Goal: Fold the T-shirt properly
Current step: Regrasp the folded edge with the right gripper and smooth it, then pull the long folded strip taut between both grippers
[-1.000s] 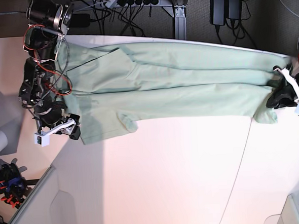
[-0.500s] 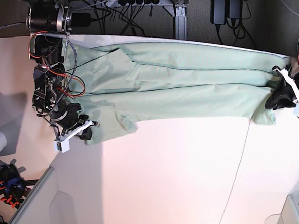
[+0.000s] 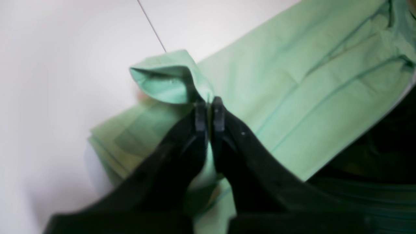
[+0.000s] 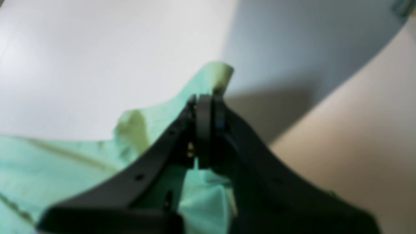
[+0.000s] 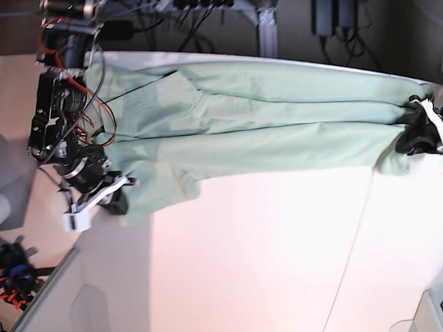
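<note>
T-shirt [image 5: 257,126]: pale green, spread flat along the far edge of the white surface [image 5: 250,269]; in the base view its long axis runs left to right, parallel to that edge.
Orientation: which end is collar and which is hem I cannot tell.
Folds: lengthwise creases run along the long axis; the layers lie stacked.
My left hand [image 3: 208,109]: at the base view's right end, near the surface's far right corner; fingers pressed together, pinching a curled corner of the T-shirt.
My right hand [image 4: 208,107]: at the base view's left end, near the surface's left edge; fingers closed tight on a raised corner of cloth.
</note>
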Robot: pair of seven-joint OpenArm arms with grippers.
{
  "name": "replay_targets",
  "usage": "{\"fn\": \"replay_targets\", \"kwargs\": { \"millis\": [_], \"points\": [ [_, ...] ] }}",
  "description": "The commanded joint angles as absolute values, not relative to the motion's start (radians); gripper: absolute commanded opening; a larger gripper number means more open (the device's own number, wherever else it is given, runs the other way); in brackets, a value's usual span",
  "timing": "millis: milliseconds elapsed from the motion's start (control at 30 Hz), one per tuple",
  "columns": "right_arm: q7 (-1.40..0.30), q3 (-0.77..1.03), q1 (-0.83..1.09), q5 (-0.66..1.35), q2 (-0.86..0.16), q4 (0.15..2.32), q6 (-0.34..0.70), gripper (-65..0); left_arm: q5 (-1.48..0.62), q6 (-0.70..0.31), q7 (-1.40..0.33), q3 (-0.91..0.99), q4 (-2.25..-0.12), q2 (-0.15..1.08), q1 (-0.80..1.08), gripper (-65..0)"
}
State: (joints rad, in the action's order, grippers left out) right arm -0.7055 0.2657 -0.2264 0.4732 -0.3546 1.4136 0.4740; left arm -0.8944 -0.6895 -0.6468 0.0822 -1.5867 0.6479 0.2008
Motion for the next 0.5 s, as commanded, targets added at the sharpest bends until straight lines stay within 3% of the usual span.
{"fn": "replay_targets", "kwargs": {
  "millis": [0, 267, 467],
  "points": [
    [-0.715, 0.280, -0.217, 0.488, -0.375, 1.467, 0.476, -65.0, -0.925, -0.698, -0.643, 0.094, -1.602, 0.668, 0.189, -65.0],
    [-0.749, 0.345, 0.053, 0.557, -0.407, 1.724, 0.476, -65.0, -0.966, -0.698, -0.745, 0.094, -1.602, 0.708, 0.205, -64.3],
    [-0.757, 0.485, 0.223, 0.616, -0.407, 1.872, 0.476, -65.0, -1.002, -0.698, -0.747, 0.112, -1.602, 0.759, 0.237, -52.4]
  ]
}}
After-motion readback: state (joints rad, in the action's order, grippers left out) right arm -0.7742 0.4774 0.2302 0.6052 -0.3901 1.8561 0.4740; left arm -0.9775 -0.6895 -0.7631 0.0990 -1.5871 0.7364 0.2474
